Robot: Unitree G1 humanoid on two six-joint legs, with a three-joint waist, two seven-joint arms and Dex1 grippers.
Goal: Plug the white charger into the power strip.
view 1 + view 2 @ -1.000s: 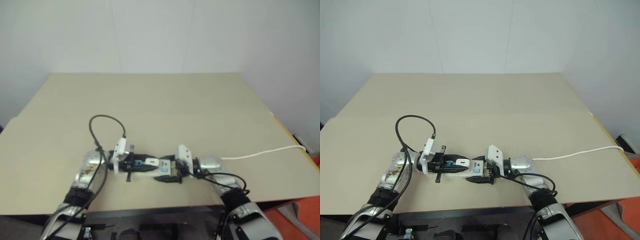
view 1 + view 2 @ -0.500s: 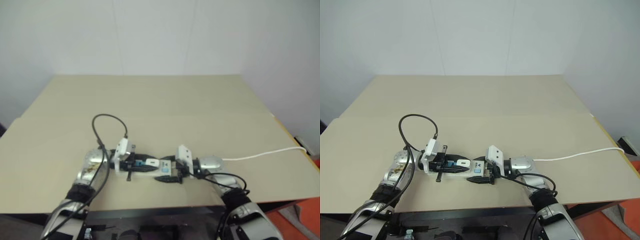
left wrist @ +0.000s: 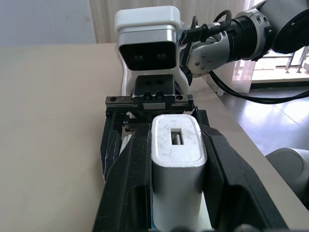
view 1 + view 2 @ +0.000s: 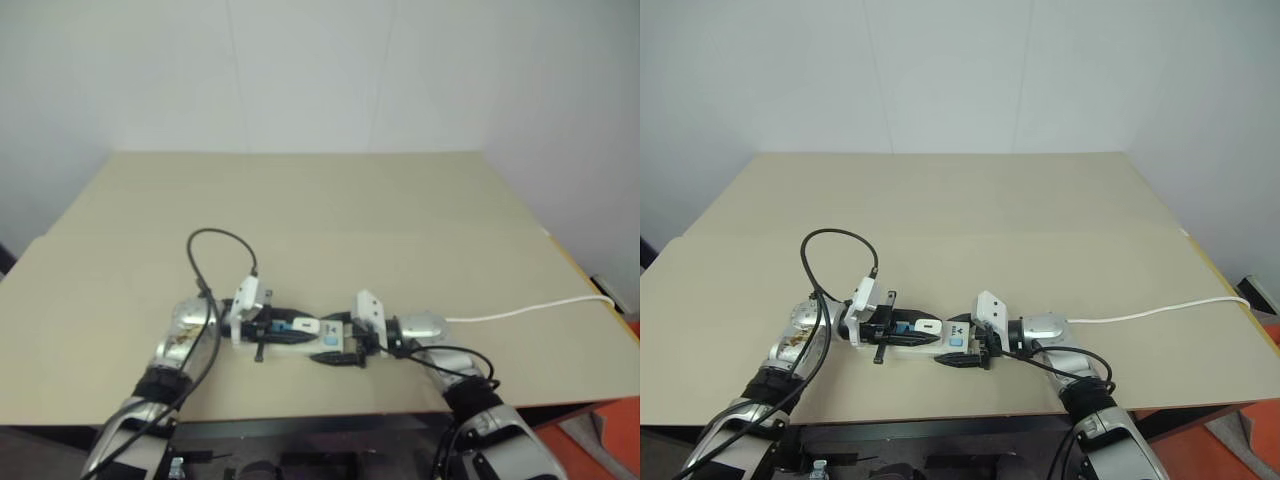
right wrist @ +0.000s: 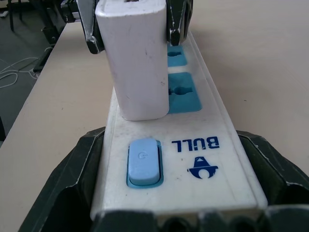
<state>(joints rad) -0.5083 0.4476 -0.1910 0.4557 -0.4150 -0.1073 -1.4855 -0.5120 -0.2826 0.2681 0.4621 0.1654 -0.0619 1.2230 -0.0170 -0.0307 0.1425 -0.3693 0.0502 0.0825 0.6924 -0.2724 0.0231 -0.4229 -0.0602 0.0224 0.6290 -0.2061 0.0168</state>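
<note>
A: The white charger [image 5: 137,63] is standing on the power strip [image 5: 193,145], beside the switch [image 5: 143,162]. The left gripper [image 3: 176,193] fingers [image 3: 130,193] are grasping it.

B: And the right gripper [image 5: 169,212] is clenching the strip's switch end over the bench [image 4: 400,220]. The risk?

A: I think the charger is maybe not fully seated. A tilted push could be jamming the pins or sliding the strip.

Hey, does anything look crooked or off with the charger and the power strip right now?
Nothing stands out. The white charger stands upright on the power strip, held by the left gripper; the right gripper clamps the strip's switch end.
</note>
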